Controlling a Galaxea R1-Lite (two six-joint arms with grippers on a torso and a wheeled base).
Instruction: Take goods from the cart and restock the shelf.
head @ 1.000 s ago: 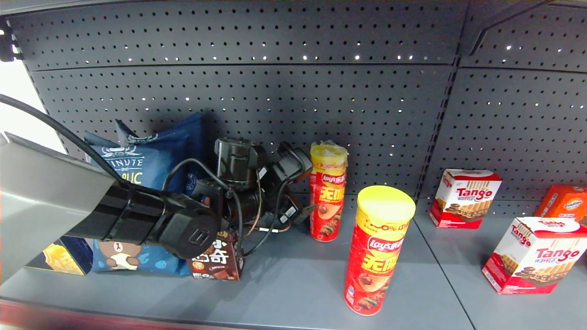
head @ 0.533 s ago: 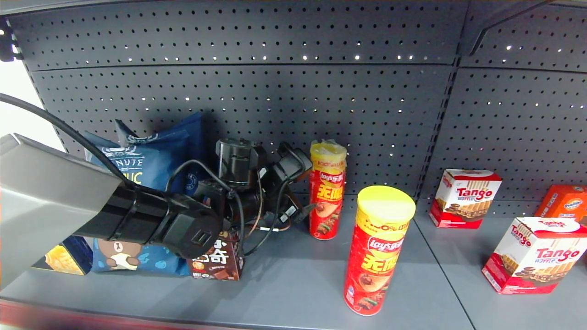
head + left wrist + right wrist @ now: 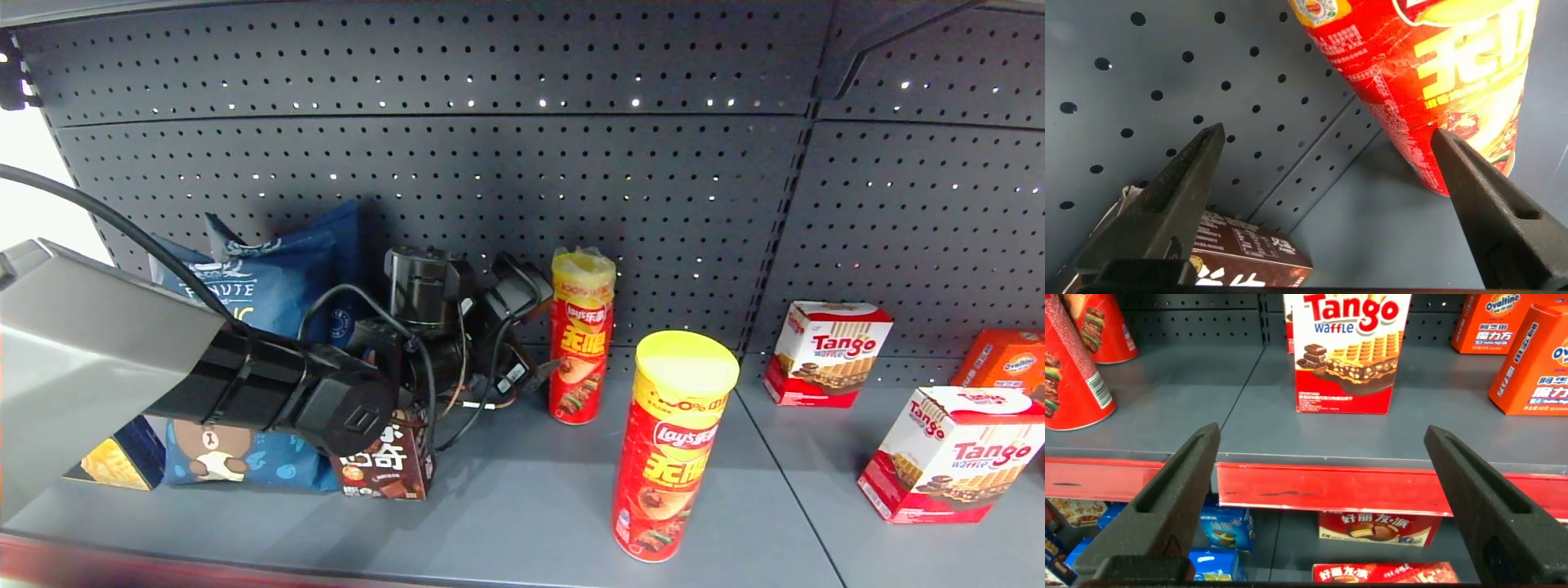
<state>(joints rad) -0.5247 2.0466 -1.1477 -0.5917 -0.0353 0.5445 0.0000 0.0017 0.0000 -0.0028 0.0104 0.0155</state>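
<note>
A red chips can with a yellow lid [image 3: 581,335] stands upright at the back of the grey shelf [image 3: 522,506]. My left gripper [image 3: 535,331] sits just left of it, open, fingers spread wide and holding nothing. In the left wrist view the can [image 3: 1437,73] rises just beyond the tips of the left gripper [image 3: 1327,139], close to one finger. A second, like can [image 3: 678,441] stands nearer the shelf front. My right gripper [image 3: 1323,437] hangs open and empty in front of the shelf edge, facing a waffle box [image 3: 1346,351].
A blue snack bag [image 3: 261,286] and a brown chocolate box [image 3: 392,465] crowd the left arm. Two waffle boxes [image 3: 829,351] [image 3: 951,453] and an orange box [image 3: 1008,359] fill the right side. Bare shelf lies between the cans and the boxes. A pegboard backs the shelf.
My left arm has edged slightly forward and right. The back can stays standing, almost unmoved, and the gripper remains open beside it.
</note>
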